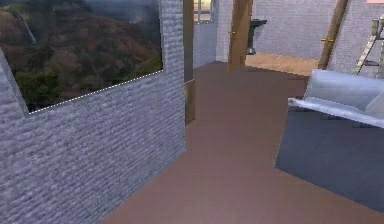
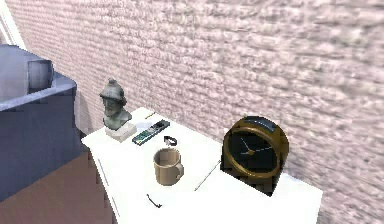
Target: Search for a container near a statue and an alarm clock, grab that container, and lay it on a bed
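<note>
**Mug [image 2: 167,168] between statue [image 2: 115,105] and alarm clock [image 2: 254,152]**

In the arm side view, a blue armchair [image 2: 35,120] stands left of the white table [image 2: 250,205]. The tan mug stands upright on the table. The grey bust statue is at its 11 o'clock and the alarm clock at its 3 o'clock. I cannot tell how the gripper's fingers stand.

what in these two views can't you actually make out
Arm side view: small dark object beside the dark flat remote on the white table, too small to name.
Arm side view: thin dark item near the tan cylindrical mug, too small.
Forward view: grey-blue sofa, cut off by the right edge.
Forward view: dark upright shape past the doorway, too far.
</note>
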